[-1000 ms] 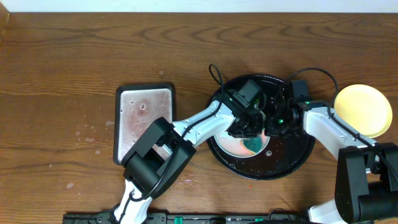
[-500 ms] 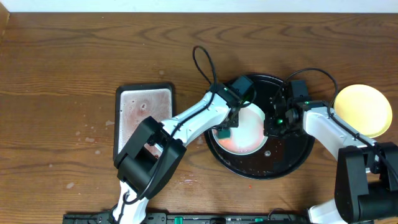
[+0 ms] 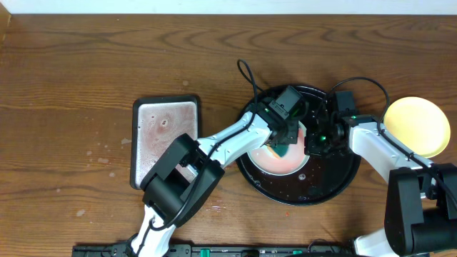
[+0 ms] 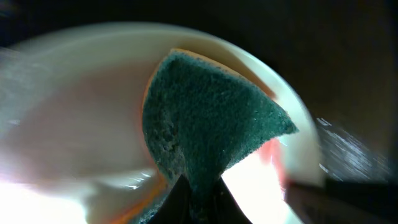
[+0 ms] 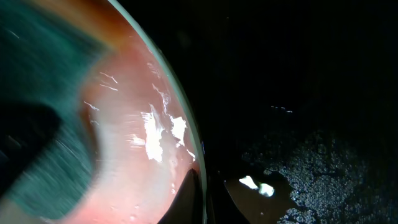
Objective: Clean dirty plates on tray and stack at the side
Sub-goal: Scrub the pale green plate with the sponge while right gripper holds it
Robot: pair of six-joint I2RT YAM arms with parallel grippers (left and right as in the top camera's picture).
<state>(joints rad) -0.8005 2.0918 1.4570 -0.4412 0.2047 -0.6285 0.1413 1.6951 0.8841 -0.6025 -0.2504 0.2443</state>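
On the round black tray (image 3: 330, 178), right of the table's middle, a dirty plate (image 3: 277, 161) lies with a pink-red film across its pale inside. The left gripper (image 3: 284, 138) reaches over it from the left, its fingers closed narrowly on a dark green sponge (image 3: 286, 149). In the left wrist view the sponge (image 4: 211, 124) stands up from the fingertips (image 4: 200, 198) as a rough wedge with an orange edge, pressed against the plate's inner surface (image 4: 74, 124), which is blurred. The right gripper (image 3: 313, 141) sits at the plate's right edge, over the tray. Its wrist view shows dark fingers (image 5: 191, 193) drawn close together on the plate's rim, with the smeared inside (image 5: 137, 137) to the left and the wet, speckled tray floor (image 5: 298, 162) to the right. A clean-looking yellow plate (image 3: 418, 127) rests on the wood-grain tabletop (image 3: 86, 71), just right of the tray. A rectangular tray (image 3: 166, 139) with a whitish-pink inside lies well to the left.
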